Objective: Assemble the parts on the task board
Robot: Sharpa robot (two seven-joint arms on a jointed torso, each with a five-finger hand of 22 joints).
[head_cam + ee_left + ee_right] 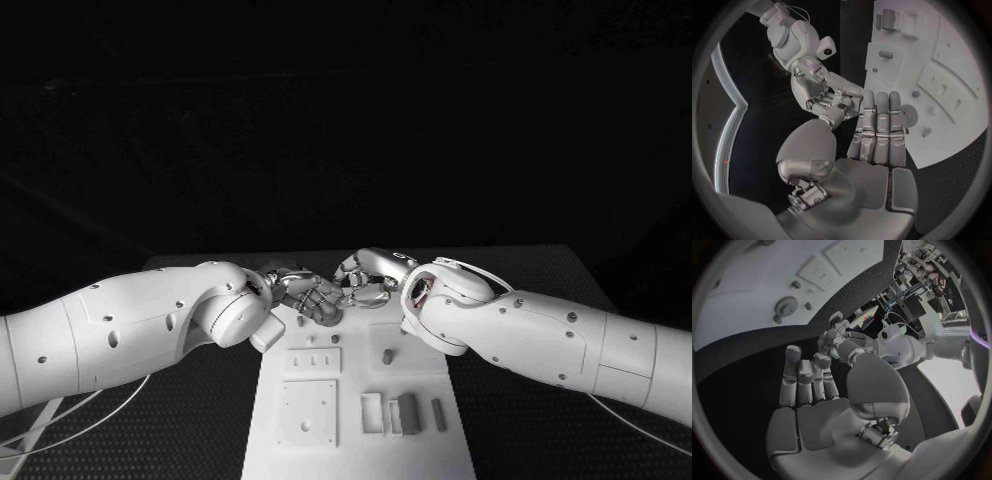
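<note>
The task board lies in the middle of the black desk, running from 6 o'clock up toward the centre. Both hands meet over its far end, at 12 o'clock of the board. The left hand is partly closed, fingers together, most likely holding a small thing. The right hand is also partly closed, most likely on a small thing. Grey parts stand on the board at its 5 o'clock, and a small gear lies near the far end.
</note>
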